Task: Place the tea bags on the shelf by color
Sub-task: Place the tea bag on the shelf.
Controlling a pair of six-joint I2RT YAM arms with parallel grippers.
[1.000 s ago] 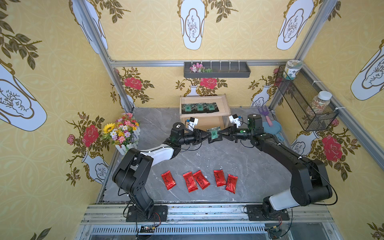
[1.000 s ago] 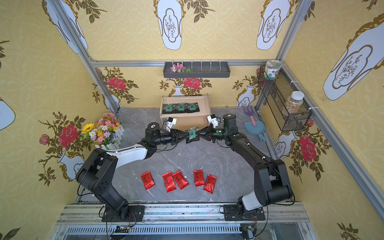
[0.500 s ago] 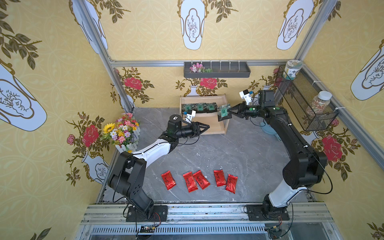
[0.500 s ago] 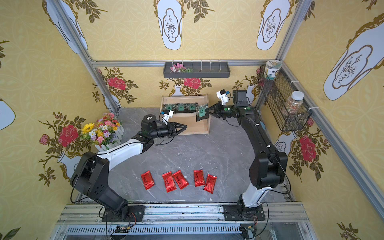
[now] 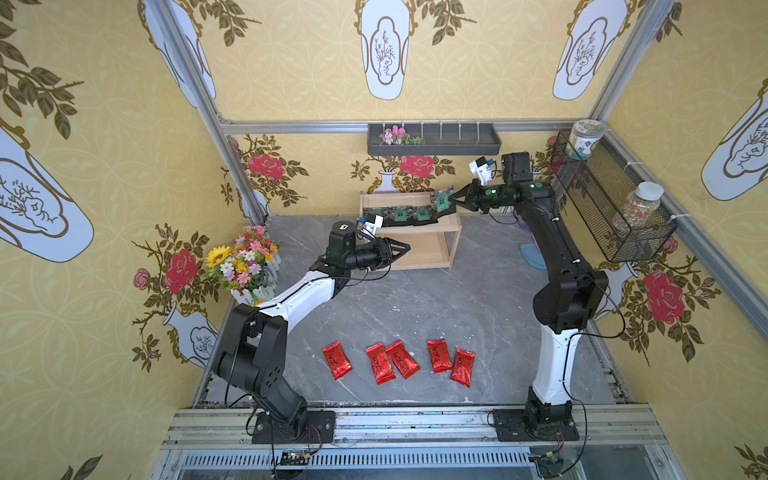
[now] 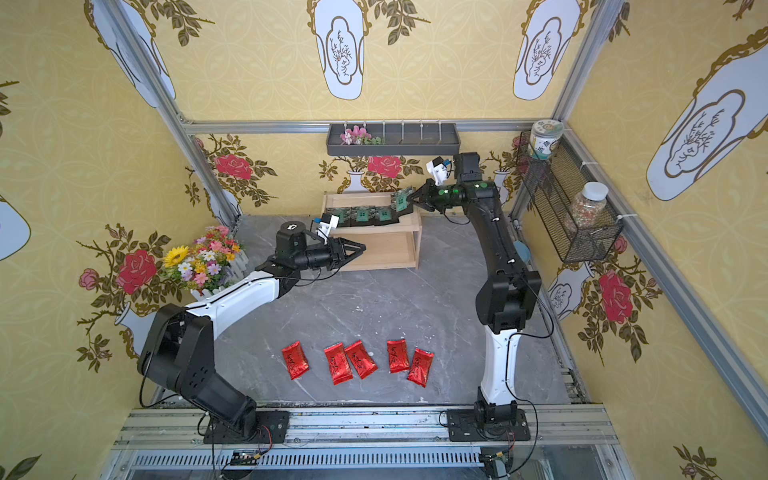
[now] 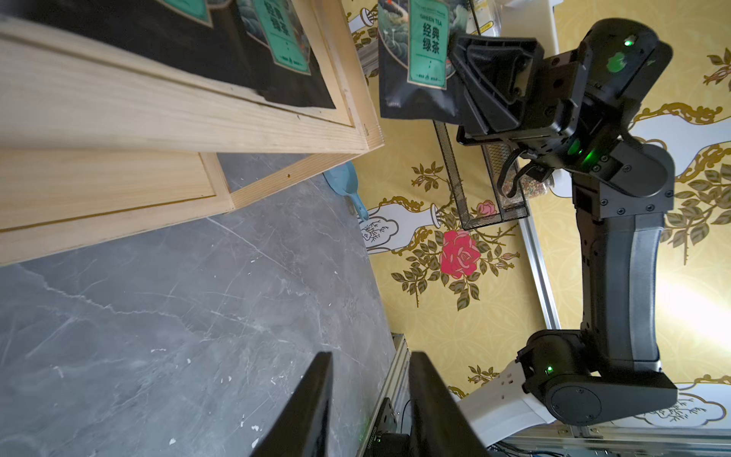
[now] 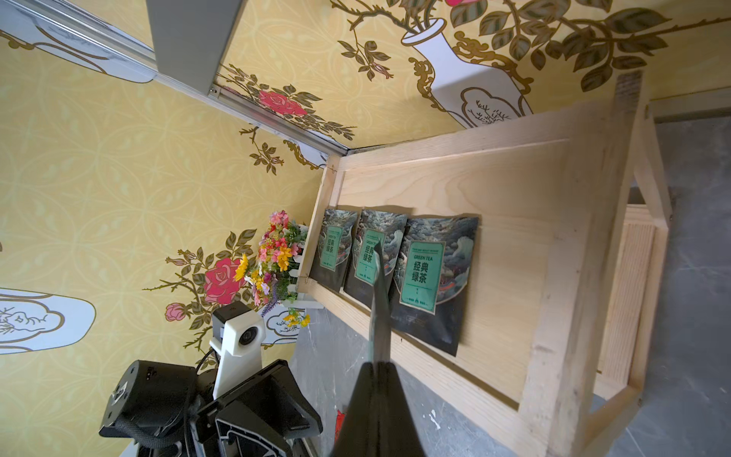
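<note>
above the top tier of the shelf (image 5: pixel 424 250), at its free right end, right fingers (image 5: pixel 456 199) pinch a black sachet (image 5: pixel 440 202), apparently clear of the rim, to complete the black row (image 5: pixel 399 215). left fingers (image 5: pixel 401 248) stand apart, empty; red packets (image 5: pixel 401 359) await on the bench (image 5: pixel 415 307).

the right gripper (image 5: pixel 454 199) now holds the black sachet (image 5: pixel 440 201) up at the shelf (image 5: pixel 455 237). the left gripper (image 5: pixel 404 250) has let go.
</note>
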